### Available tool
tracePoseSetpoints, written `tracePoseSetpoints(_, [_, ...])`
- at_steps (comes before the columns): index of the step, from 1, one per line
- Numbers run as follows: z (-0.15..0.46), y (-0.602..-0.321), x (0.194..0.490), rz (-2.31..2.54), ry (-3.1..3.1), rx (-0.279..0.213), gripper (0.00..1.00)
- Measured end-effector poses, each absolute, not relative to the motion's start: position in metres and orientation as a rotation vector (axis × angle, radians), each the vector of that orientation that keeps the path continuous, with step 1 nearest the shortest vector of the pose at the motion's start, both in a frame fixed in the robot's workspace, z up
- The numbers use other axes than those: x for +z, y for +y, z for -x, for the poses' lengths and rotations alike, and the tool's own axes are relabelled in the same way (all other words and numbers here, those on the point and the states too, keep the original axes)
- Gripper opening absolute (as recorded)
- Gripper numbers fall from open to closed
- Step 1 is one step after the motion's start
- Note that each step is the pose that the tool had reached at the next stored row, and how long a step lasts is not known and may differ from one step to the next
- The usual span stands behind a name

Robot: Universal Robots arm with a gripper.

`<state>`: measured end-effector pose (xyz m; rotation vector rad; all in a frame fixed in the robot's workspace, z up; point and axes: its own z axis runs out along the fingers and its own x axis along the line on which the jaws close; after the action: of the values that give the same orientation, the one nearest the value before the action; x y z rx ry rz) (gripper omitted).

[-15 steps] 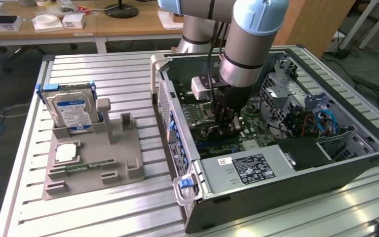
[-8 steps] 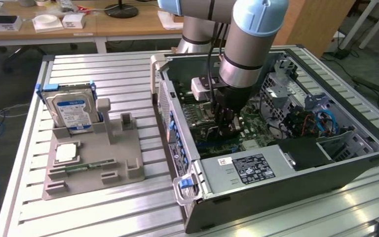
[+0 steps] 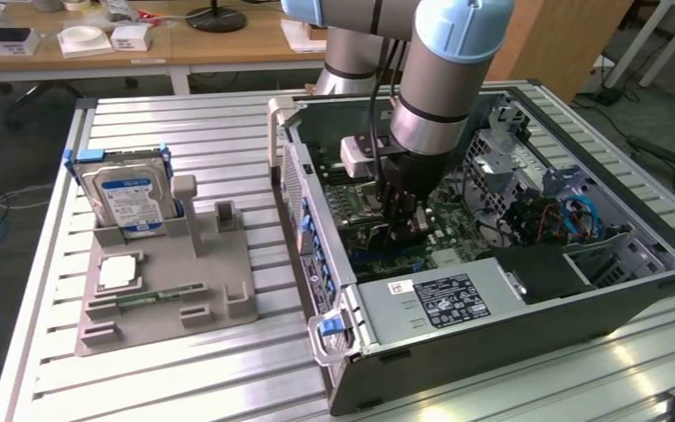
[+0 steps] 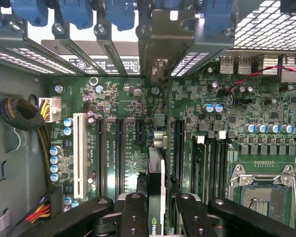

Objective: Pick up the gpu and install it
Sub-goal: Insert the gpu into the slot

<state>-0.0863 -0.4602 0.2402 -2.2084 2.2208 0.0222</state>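
Open computer case (image 3: pixel 513 325) was laid on desk (image 3: pixel 197 387); motherboard (image 4: pixel 118 103) was seen inside. Gpu (image 4: pixel 157 192) was held edge-on by pincer (image 4: pixel 155 217), clamped, over expansion slots, bracket toward rear wall. Hard drive (image 3: pixel 130 198) was racked on holder (image 3: pixel 185 299) at exterior view's left.

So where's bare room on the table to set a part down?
The slatted table is bare in front of the grey parts holder, and behind it toward the desks. It is crowded inside the computer case, where the hand holds the gpu over the motherboard.
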Motion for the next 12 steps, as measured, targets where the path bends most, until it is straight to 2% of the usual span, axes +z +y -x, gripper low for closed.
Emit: tracePoseSetpoints(12, [0.0863,-0.4597,0.2377,2.207,2.219,0.026,0.26])
